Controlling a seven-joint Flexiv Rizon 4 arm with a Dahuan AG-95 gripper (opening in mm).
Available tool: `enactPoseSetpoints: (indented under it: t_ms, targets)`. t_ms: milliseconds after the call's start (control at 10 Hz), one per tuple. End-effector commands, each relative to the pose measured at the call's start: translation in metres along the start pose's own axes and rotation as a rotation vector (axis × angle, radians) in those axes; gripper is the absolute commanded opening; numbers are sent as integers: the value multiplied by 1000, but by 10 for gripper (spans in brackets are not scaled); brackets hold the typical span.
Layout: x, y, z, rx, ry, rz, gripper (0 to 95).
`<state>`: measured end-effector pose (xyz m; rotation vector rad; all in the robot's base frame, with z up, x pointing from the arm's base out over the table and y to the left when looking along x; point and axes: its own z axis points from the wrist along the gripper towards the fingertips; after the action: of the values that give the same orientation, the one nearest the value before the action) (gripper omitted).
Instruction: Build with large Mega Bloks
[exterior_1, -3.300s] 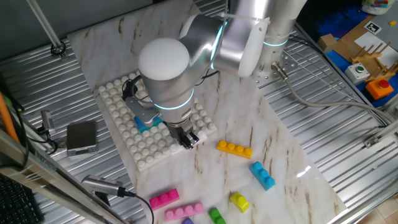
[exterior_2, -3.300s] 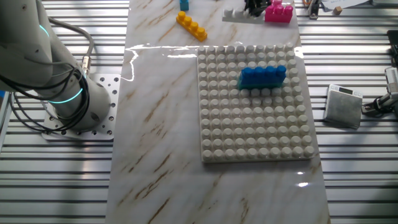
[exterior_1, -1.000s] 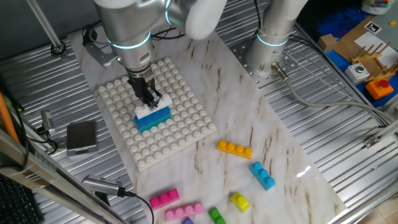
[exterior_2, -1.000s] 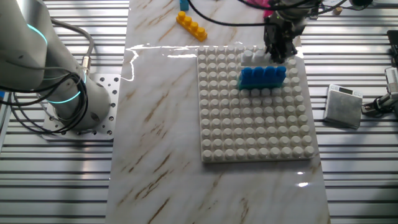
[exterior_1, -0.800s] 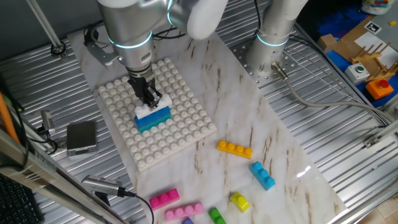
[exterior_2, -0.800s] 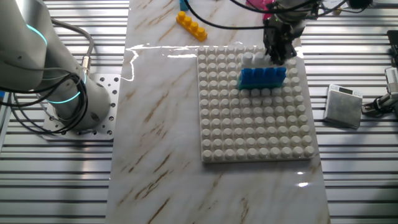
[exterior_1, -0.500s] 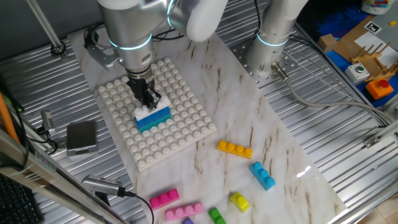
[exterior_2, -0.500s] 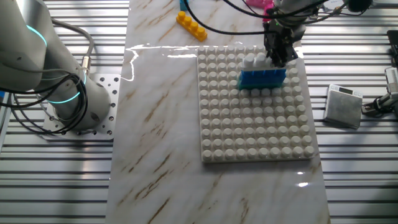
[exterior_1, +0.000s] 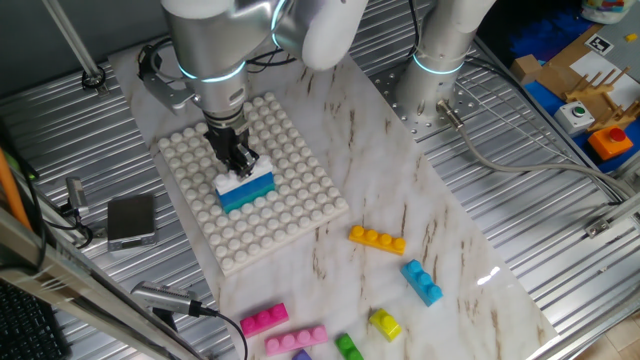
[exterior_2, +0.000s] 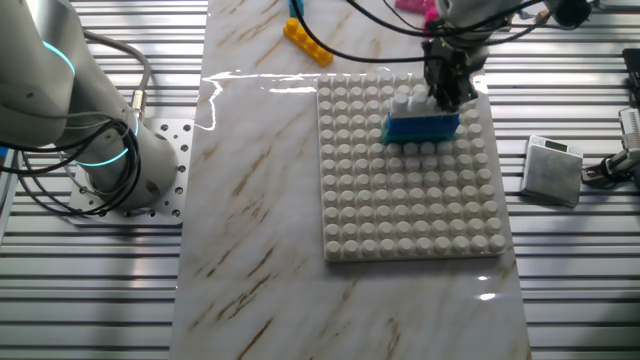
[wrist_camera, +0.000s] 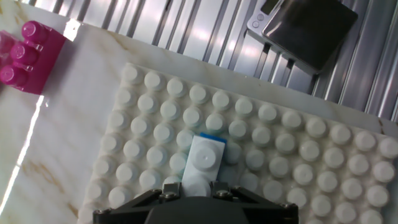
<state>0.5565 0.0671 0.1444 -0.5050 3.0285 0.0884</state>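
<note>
On baseplate, tool pinching white brick atop blue brick. Advice: press straight down, studs aligned, seat fully, then release; avoid tilting.

One fixed view high up, looking down across the worktop, the other fixed view higher, facing it, hand view very close, all sharing the white studded baseplate.
</note>
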Motion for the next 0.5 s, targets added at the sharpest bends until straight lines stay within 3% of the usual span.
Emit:
enactPoseSetpoints:
  t_ms: [100, 500]
  targets:
    - [0, -1, 3, 1, -6, 3, 0]
    - [0, -3, 11, 1, -15, 2, 0]
